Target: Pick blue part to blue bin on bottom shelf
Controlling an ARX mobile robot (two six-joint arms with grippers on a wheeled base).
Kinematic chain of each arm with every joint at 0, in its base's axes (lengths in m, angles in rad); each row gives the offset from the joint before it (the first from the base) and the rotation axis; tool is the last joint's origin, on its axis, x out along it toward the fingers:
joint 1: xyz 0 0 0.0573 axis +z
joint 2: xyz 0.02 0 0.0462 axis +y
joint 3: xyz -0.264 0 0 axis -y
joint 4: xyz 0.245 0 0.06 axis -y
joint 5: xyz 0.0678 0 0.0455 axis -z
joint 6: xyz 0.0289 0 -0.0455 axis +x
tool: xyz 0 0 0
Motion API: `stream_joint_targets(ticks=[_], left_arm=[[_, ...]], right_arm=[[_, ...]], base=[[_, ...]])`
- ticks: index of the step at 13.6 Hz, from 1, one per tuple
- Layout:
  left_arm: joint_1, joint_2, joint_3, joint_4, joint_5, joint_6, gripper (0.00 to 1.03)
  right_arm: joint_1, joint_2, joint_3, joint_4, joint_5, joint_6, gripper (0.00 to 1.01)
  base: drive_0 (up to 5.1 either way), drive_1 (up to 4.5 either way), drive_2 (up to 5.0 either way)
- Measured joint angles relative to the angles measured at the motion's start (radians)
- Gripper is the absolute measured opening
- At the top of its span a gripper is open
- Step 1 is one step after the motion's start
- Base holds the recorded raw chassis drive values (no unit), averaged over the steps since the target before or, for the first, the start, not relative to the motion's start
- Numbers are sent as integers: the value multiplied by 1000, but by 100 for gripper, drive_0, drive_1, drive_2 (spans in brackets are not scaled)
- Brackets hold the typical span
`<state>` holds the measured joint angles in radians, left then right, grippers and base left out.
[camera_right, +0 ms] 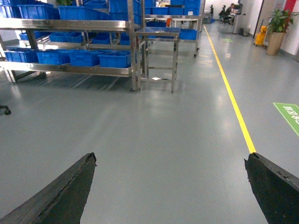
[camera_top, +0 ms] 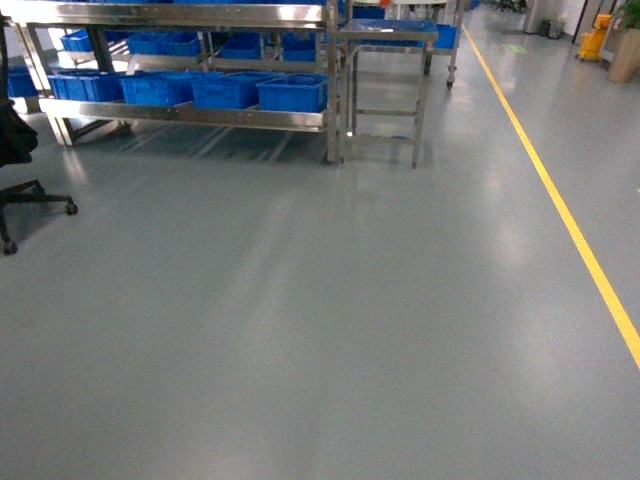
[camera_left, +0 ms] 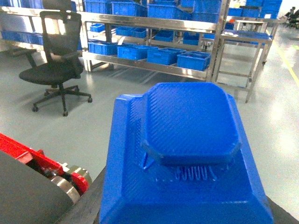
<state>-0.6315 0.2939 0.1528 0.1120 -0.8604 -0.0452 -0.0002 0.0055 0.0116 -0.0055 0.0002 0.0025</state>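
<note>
A large blue part point(camera_left: 187, 154) with a raised octagonal top fills the left wrist view, and my left gripper point(camera_left: 187, 212) is shut on it; only dark finger edges show at its lower corners. Far ahead across the grey floor, the bottom shelf point(camera_top: 190, 113) of a steel rack carries a row of blue bins point(camera_top: 228, 90), which also show in the left wrist view as blue bins point(camera_left: 193, 60) and in the right wrist view as blue bins point(camera_right: 114, 59). My right gripper point(camera_right: 170, 161) is open over bare floor with nothing between its fingers. Neither gripper appears in the head view.
A small steel table point(camera_top: 385, 75) stands against the rack's right end. A black office chair point(camera_left: 58, 56) sits on the left, its base point(camera_top: 30, 200) at the head view's edge. A yellow floor line point(camera_top: 570, 220) runs along the right. More racks with bins stand behind.
</note>
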Motion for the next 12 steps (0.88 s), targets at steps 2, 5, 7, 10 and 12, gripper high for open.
stream_joint_targets(ticks=[2,5,7,10,12], left_arm=[[0,0,0,0,0,0,43],[0,0,0,0,0,0,43],[0,0,0,0,0,0,43],[-2,-2,0,3,3,0,43],[0,0,0,0,0,0,43]], right_arm=[[0,0,0,0,0,0,98],[0,0,0,0,0,0,98],[-1,0,0,0,1,0,98],[0,0,0,4,0,0,98],[0,0,0,3,0,0,98]], base=[[-170,-170,-170],[-155,-155,-155],[-68,137,-272],[7,410,-396],[3,406,-400]])
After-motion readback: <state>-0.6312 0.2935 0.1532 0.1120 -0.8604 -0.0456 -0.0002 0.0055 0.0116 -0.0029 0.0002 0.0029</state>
